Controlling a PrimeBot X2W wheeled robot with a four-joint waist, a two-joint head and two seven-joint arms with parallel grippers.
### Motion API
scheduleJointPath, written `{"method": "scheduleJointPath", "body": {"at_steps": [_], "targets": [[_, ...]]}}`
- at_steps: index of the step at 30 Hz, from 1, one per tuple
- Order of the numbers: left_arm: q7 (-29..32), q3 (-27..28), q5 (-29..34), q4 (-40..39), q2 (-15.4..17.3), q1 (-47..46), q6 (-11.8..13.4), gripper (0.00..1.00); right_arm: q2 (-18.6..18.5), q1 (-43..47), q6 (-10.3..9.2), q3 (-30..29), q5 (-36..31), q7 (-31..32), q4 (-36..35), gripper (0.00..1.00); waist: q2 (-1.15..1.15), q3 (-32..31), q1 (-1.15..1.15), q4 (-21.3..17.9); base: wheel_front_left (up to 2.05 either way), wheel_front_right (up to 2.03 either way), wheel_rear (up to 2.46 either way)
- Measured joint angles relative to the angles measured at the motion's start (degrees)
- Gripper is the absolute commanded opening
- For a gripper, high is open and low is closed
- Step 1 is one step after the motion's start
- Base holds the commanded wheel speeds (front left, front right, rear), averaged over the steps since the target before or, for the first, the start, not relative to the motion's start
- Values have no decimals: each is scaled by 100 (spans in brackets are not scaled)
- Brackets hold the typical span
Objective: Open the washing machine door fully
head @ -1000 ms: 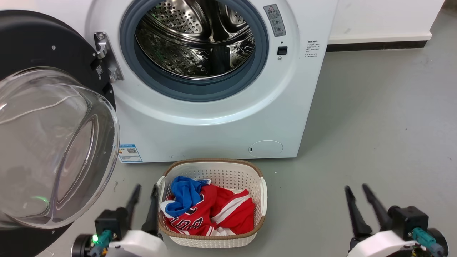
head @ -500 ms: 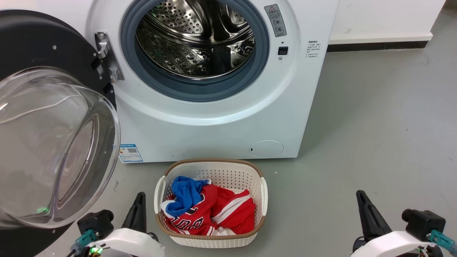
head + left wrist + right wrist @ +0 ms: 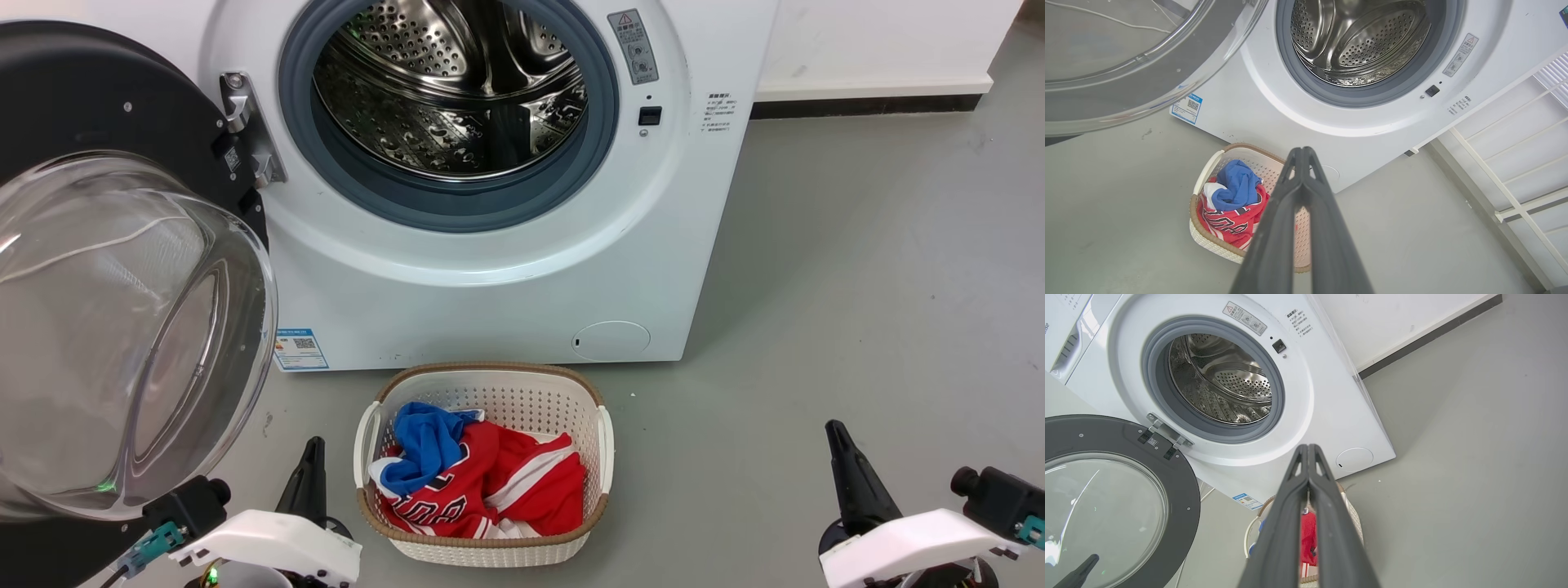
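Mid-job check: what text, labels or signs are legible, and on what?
No words are legible.
Grey label on the washing machine: red warning triangle; print too small.
Printed block beside it: too small.
Blue-white sticker: QR code; text blurred.
Red jersey in the basket: white lettering folded, unreadable.

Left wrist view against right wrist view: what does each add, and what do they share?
Left wrist view adds a white wire rack beside the washing machine. Right wrist view adds the hinge of the washing machine door and a dark baseboard. Shared: the steel drum, the open door's glass, the laundry basket.
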Motion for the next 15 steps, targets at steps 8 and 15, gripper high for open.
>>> {"method": "scheduleJointPath", "body": {"at_steps": [8, 15], "targets": [[177, 183, -559, -10, -107, -16, -134, 0, -13, -72, -1, -47, 705, 76, 51, 0, 0, 1, 0, 10, 0, 0, 0], [297, 337, -1003, -18, -159, -81, -226, 0, -24, -119, -1, -87, 1283, 155, 101, 0, 0, 2, 0, 19, 0, 0, 0]]}}
